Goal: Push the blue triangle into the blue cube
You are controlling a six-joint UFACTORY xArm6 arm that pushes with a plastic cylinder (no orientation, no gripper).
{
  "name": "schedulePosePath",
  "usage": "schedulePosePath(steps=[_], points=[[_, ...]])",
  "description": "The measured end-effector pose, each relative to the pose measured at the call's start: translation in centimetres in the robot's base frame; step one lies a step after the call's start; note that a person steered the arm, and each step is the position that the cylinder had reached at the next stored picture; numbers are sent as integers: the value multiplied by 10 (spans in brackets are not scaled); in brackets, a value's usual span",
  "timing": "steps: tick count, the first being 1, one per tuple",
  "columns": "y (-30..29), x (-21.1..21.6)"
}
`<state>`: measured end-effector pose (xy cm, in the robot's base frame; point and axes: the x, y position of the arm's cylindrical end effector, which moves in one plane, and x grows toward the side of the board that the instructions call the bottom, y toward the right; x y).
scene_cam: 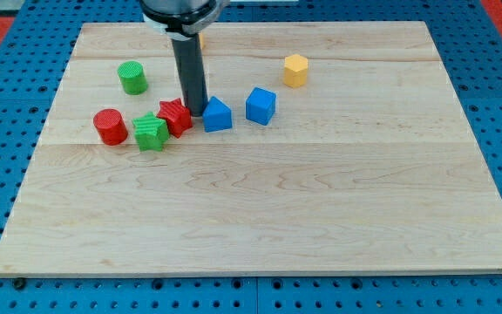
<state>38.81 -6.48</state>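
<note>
The blue triangle [218, 115] lies on the wooden board, a little left of the board's middle toward the view's top. The blue cube [261, 105] stands just to its right, with a small gap between them. My tip [196, 112] is at the triangle's left side, touching or almost touching it, between the triangle and the red star [175, 117]. The dark rod rises from there to the view's top.
A green star [151, 132] sits left of the red star, touching it. A red cylinder [110, 126] is further left. A green cylinder [132, 78] stands at upper left. A yellow hexagon block [295, 71] stands at upper right of the cube.
</note>
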Motion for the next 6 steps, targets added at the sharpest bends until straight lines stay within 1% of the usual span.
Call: schedulePosePath(steps=[1, 2, 3, 4, 5, 6], points=[[67, -14], [102, -20], [127, -15], [135, -10], [77, -16], [68, 9]])
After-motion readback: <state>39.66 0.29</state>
